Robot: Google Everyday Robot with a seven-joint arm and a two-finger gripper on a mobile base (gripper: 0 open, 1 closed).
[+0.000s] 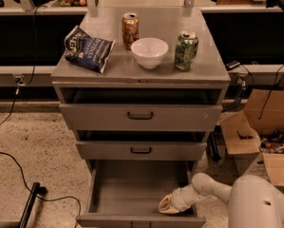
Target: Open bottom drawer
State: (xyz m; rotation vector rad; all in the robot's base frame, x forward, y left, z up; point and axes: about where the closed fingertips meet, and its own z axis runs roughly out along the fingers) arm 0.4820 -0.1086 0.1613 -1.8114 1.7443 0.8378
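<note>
The bottom drawer (132, 186) of the grey metal cabinet is pulled far out, its inside bare and its front panel (137, 221) at the frame's lower edge. My white arm reaches in from the lower right. The gripper (166, 205) sits inside the drawer at its right front corner, just behind the front panel. The middle drawer (140, 150) and top drawer (140, 116) are each pulled out slightly, with dark bar handles.
On the cabinet top lie a blue chip bag (87, 48), a brown can (130, 30), a white bowl (149, 52) and a green can (185, 51). Cardboard boxes (265, 141) stand to the right. A black cable (23, 175) runs over the floor at left.
</note>
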